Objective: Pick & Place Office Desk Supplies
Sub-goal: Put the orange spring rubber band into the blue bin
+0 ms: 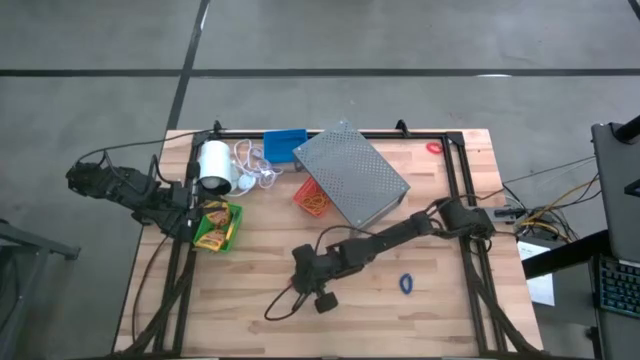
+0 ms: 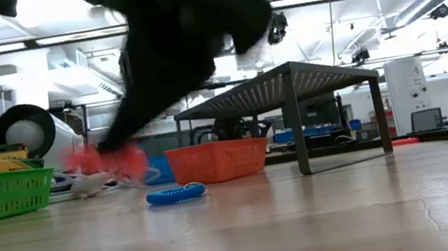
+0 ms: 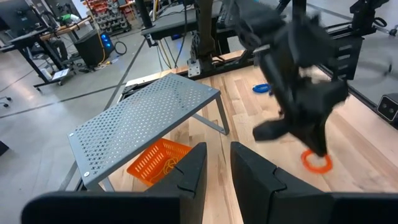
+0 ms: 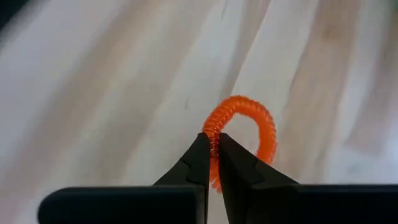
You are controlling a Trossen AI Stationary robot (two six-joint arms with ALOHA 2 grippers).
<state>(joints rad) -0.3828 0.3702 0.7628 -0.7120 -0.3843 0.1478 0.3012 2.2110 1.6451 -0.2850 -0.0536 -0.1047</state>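
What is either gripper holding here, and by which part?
The right gripper is shut on the small red-orange coiled plastic ring band, pinching one side of its loop between the fingertips. The left gripper, over by the green bin, holds nothing.

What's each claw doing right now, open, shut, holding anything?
Left claw: open, empty, by the green bin.
Right claw: shut on the red ring band.

Blurred dark arm (image 2: 182,33) over red ring band (image 2: 108,162), blue ring band (image 2: 175,193) on table (image 2: 311,220).
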